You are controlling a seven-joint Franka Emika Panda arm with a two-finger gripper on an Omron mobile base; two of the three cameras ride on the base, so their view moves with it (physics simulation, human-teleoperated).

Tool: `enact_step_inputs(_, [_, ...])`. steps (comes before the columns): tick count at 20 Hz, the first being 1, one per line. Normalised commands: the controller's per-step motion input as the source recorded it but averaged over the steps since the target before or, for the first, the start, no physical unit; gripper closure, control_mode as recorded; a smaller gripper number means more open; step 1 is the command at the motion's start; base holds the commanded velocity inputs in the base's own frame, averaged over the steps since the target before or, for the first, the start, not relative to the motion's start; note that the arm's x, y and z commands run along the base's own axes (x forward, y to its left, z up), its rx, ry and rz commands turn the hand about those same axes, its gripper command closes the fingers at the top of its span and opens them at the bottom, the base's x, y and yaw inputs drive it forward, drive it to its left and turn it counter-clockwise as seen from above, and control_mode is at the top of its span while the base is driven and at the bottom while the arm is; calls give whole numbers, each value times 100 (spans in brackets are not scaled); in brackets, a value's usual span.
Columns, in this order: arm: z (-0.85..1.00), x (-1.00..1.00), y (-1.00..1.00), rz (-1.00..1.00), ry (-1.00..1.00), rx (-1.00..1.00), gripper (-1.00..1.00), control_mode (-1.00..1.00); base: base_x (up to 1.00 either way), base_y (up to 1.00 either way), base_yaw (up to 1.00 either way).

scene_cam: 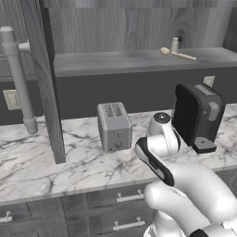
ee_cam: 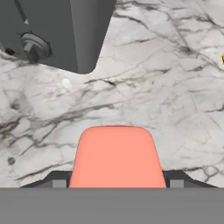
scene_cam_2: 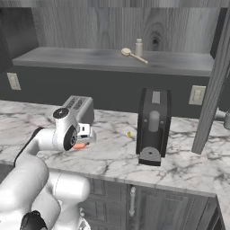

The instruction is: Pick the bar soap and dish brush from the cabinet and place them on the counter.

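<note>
While the arm reaches low over the table (scene_cam_2: 188, 166), the bar soap (ee_cam: 117, 157) sits between the two dark tips of the jaws, which stand apart at about the soap's width; from the hand view they seem to be pressing its sides, though the contact itself lies at the picture's bottom edge and is hard to make out. The soap is a flat orange-red bar with rounded corners and a smooth, unmarked face. In the right base view a sliver of it peeks out under the gripper (scene_cam_2: 81, 143), at about four o'clock from the wrist's round joint, just above the white, grey-veined marble.

The toaster (scene_cam: 114, 126) stands on the table just beyond the hand, at eleven o'clock of the soap in the hand view, where its grey corner and a round knob show. A dark coffee machine (scene_cam_2: 153, 126) stands well to the three o'clock side of the gripper in the right base view, with a tiny yellow speck (scene_cam_2: 129, 134) on the marble between them.

Up on the grey shelf of the cabinet (scene_cam: 139, 62), the dish brush (scene_cam: 177, 54) lies flat, slim and tan, its small round head at the nine o'clock end and its thin straight handle running toward four o'clock. A small beige bottle (scene_cam: 174, 45) stands upright just behind it.
</note>
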Motion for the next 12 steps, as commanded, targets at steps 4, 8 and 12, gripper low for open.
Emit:
enact_step_inputs(4, [-66, 9, -5, 1, -7, 0, 100, -100, 0, 0, 0])
enact_step_inputs(8, [-68, 2, -11, 0, -6, 0, 100, -100, 0, 0, 0])
enact_step_inputs(12, [-67, 0, -14, 0, -4, 0, 100, -100, 0, 0, 0])
